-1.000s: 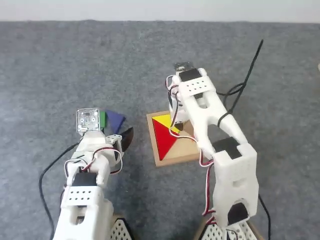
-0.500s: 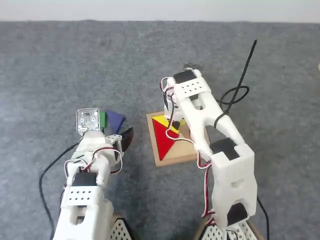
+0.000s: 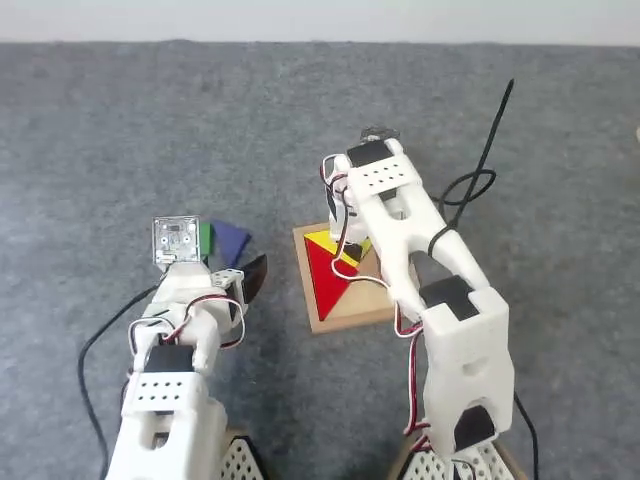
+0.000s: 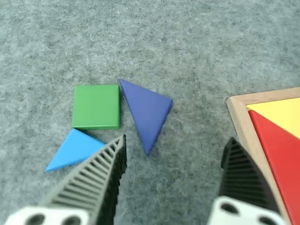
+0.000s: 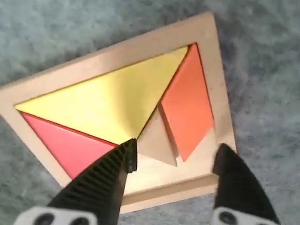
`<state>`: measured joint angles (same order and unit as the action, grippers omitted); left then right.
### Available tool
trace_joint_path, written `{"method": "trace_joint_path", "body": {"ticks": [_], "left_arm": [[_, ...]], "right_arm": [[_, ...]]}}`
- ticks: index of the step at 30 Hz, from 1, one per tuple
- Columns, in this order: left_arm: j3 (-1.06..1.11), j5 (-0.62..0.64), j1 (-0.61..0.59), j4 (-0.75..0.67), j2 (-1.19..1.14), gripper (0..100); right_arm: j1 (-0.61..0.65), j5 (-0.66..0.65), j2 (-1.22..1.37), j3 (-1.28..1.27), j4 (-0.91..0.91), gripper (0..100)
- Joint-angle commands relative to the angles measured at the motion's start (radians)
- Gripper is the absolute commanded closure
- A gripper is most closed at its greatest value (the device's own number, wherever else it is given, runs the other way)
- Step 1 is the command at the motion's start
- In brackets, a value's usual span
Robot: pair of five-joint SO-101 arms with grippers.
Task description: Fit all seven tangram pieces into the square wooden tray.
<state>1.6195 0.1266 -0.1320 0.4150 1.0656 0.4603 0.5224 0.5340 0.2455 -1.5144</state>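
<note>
Right claw (image 5: 176, 150) has nudged over the tray (image 5: 206, 28), wide open, empty. Yellow triangle (image 5: 108, 103), red triangle (image 5: 65, 145), orange parallelogram (image 5: 187, 108) are in. Green square (image 4: 96, 105), dark blue triangle (image 4: 147, 110), light blue triangle (image 4: 75, 150) lie beside the tray, left claw (image 4: 176, 143) open, empty.

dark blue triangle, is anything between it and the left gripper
Nothing visible does. The left gripper hangs open over the carpet, and the dark blue triangle lies flat just ahead of it. The green square sits close to one corner of the triangle, off to the side, not in the path.
</note>
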Motion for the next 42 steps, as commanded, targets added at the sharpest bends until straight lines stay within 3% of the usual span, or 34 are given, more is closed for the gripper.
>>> {"method": "trace_joint_path", "body": {"ticks": [1,6,12,18,25,30,35,42], "left_arm": [[-0.004,-0.011,0.008,0.003,0.025,69],[-0.004,-0.011,0.008,0.003,0.025,69],[-0.004,-0.011,0.006,0.003,0.025,69],[-0.004,-0.011,0.002,0.003,0.025,69],[-0.004,-0.011,0.000,0.003,0.025,69],[-0.004,-0.009,-0.002,0.003,0.025,69],[-0.005,-0.009,-0.026,0.017,0.026,69],[-0.005,-0.009,-0.032,0.017,0.026,69]], "right_arm": [[0.010,-0.015,-0.033,0.037,-0.013,72.3],[0.012,-0.071,-0.036,0.040,-0.031,72.3],[-0.114,-0.397,-0.045,0.078,-0.093,72.5],[-0.265,-0.428,-0.045,0.167,-0.163,92.1],[-0.337,-0.532,-0.051,0.167,-0.163,94.2],[-0.340,-0.586,-0.208,0.132,-0.127,96.6],[-0.351,-0.641,-0.530,-0.180,0.024,96.7],[-0.421,-0.666,-1.052,-1.033,0.549,96.5]]}}
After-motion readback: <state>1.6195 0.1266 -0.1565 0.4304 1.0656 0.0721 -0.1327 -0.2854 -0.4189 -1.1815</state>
